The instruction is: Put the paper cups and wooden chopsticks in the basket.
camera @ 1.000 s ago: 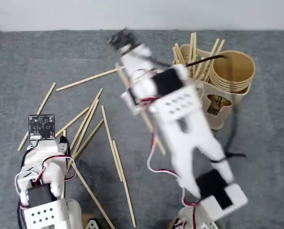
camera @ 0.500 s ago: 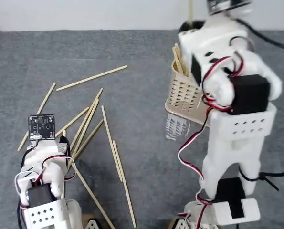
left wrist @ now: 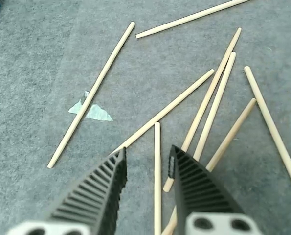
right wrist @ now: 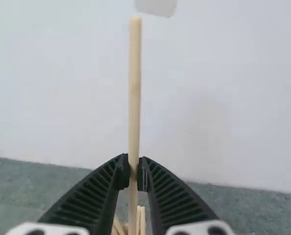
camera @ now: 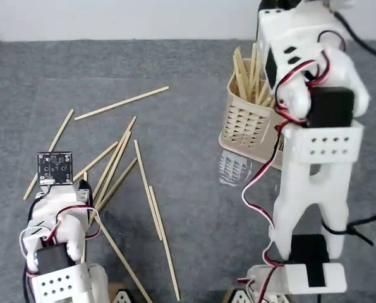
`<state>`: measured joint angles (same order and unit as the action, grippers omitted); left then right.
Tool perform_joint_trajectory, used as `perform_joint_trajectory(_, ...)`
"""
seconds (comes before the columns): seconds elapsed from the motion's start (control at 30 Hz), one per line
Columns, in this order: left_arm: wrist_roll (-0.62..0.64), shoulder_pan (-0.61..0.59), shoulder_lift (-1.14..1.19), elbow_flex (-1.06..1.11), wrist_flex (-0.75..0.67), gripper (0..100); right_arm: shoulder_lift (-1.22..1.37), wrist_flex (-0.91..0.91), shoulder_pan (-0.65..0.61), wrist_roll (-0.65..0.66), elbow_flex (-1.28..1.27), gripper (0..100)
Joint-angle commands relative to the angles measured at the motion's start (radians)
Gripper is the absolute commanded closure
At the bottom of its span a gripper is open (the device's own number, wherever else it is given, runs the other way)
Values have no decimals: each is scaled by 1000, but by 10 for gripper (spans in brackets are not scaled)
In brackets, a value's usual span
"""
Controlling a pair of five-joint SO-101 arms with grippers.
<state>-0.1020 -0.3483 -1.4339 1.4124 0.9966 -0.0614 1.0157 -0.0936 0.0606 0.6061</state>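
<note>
Clamped on one upright chopstick (right wrist: 134,73): right gripper (right wrist: 132,165), apparently poised over the basket (camera: 241,123), upper right of the high view. Step in hand: dropping it in. Next: lower, align, part jaws. Apart and empty: left gripper (left wrist: 147,152), above loose chopsticks (camera: 116,159), centre left.

Bright, soft and even throughout, as from diffuse light overhead. Throws only thin, faint shadows beside the loose chopsticks (camera: 121,103) on the grey mat (camera: 175,69) in the high view. Leaves a pale latticed patch on the mat just below the basket (camera: 241,123), centre right. Dims a little at the upper left edge. Washes the wall (right wrist: 223,88) to a flat glow behind the evenly lit upright chopstick (right wrist: 134,88)
</note>
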Motion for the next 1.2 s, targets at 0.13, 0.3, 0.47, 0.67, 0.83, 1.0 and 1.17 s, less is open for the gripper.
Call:
perform_joint_trajectory(0.13, -11, -8, -14, -8, -25, 863, -13, -122, 22, -9, -184, 990)
perform_joint_trajectory(0.3, -11, -8, -14, -8, -25, 863, -44, -171, 21, -3, -321, 990)
perform_joint_trajectory(0.47, -11, -6, -14, -8, -25, 863, -77, -125, 8, -3, -342, 861)
perform_joint_trajectory(0.67, -11, -6, -14, -8, -25, 863, -177, 38, -58, -3, -342, 739)
perform_joint_trajectory(0.83, -11, -6, -14, -8, -25, 863, -222, 275, -182, -8, -342, 781)
perform_joint_trajectory(1.0, -11, -6, -14, -8, -25, 863, -200, 522, -358, -18, -410, 781)
perform_joint_trajectory(1.17, -11, -6, -14, -8, -25, 863, -82, 552, -515, -157, -574, 780)
